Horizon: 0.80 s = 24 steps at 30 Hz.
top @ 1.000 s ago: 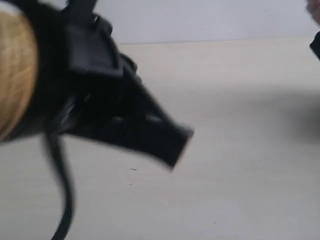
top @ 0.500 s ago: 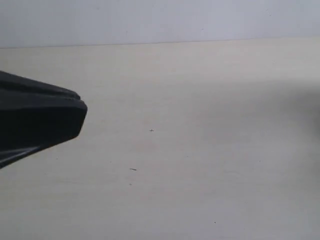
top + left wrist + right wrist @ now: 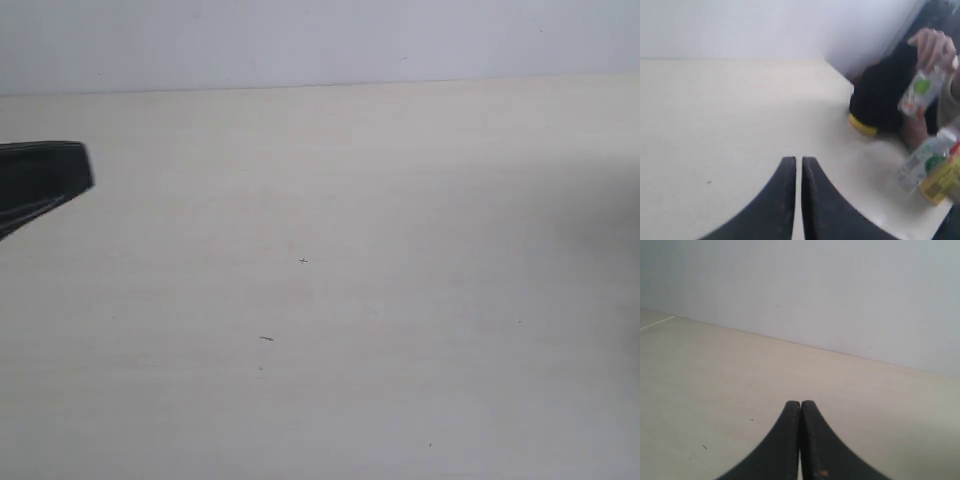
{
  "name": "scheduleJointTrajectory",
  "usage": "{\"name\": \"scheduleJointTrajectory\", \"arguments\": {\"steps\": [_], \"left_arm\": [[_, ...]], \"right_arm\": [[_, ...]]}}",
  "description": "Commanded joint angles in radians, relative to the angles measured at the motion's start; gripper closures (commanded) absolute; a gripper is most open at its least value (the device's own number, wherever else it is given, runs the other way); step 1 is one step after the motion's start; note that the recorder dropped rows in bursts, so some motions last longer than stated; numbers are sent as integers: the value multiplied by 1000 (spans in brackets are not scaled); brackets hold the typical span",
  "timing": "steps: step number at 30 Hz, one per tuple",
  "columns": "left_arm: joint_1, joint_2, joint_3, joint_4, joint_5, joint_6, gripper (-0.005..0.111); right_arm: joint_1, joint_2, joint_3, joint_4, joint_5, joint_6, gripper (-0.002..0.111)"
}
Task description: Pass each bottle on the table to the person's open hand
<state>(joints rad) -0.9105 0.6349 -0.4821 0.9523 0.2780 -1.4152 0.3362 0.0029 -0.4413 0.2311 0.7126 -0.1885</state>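
Observation:
In the left wrist view a person's hand (image 3: 934, 44) holds a white bottle with a green round logo (image 3: 921, 91) up off the table (image 3: 715, 110). Below it are a clear bottle with a white-green label (image 3: 924, 165) and a yellow-labelled bottle (image 3: 941, 181), both blurred at the frame edge. My left gripper (image 3: 798, 160) is shut with only a hairline gap and nothing in it, well away from the bottles. My right gripper (image 3: 800, 403) is shut and empty above bare table (image 3: 700, 370). The exterior view shows no bottle.
A black rounded object with a yellow rim (image 3: 879, 100) stands on the table beside the person's hand. A black tip of my left arm (image 3: 42, 180) pokes in at the left edge of the exterior view. A pale wall (image 3: 320, 40) runs behind the table.
In the exterior view my left arm has pulled back leftward, from filling the left half of the frame to only a tip at the edge.

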Motion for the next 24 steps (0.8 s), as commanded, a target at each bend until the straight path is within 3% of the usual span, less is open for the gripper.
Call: {"name": "scheduleJointTrajectory", "arguments": {"steps": [1,2,4,8,12,24], "left_arm": [[411,-246,231,21,-371,-85,100],[518,-339,289,14,-378,-107,100],[624,-456,356,14,-378,-109,100],[736,-614,466,43,-378,-81,100],[755,-635,482,117,-367,-77,100],[755,-635,482,104,-386,-58,100]], "right_arm": [[1,-3,7,1,-11,0,108],[1,-3,7,1,-11,0,108],[1,-3,7,1,-11,0,108],[1,-3,7,1,-11,0,108],[1,-3,7,1,-11,0,108],[1,-3,7,1,-11,0,108]]}}
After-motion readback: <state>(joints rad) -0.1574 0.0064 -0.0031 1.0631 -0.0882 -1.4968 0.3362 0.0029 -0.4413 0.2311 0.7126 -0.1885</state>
